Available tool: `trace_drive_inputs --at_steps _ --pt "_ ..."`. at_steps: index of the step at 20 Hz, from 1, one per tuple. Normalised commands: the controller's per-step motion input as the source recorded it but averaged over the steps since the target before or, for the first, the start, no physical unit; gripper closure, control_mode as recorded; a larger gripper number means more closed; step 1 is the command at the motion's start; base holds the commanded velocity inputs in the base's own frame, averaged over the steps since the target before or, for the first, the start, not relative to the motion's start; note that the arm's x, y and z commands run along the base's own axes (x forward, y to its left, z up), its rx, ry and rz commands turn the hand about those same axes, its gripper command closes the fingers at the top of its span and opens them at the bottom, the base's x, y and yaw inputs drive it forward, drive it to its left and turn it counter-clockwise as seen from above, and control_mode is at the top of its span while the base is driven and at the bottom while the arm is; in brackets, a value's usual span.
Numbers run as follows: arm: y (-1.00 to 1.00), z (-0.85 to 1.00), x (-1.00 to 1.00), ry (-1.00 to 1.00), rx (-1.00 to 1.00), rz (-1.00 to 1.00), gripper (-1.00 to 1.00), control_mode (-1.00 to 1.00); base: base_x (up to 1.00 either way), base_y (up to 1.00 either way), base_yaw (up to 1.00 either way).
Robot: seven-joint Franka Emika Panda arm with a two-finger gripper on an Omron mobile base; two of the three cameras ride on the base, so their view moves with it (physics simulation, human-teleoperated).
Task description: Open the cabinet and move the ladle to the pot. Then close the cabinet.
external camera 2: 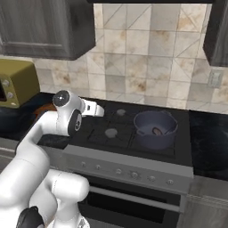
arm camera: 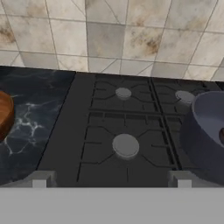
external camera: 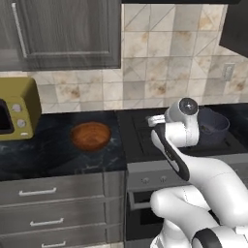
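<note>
The cabinet hangs on the wall at the upper left, its door shut and its long silver handle near the left edge; its lower corner appears as the cabinet in the right base view. The ladle is hidden. The dark bluish pot sits on the stove's right side. My gripper hovers over the stove's left burners, left of the pot and well below the cabinet. Its fingertips stand wide apart, open and holding nothing.
A reddish-brown wooden bowl rests on the dark counter left of the stove. A yellow toaster oven stands further left. Grey drawers run below the counter. Another dark cabinet hangs at the upper right.
</note>
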Motion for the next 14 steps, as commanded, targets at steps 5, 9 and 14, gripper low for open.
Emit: trace_drive_inputs --at_steps 5,9,14 --pt "0.0 0.0 0.0 0.0 0.0 0.0 -1.0 1.0 0.0 0.84 0.0" --pt "0.0 0.0 0.0 0.0 0.0 0.0 -1.0 1.0 0.0 0.82 0.0" --pt "0.0 0.0 0.0 0.0 0.0 0.0 -1.0 1.0 0.0 0.79 0.0"
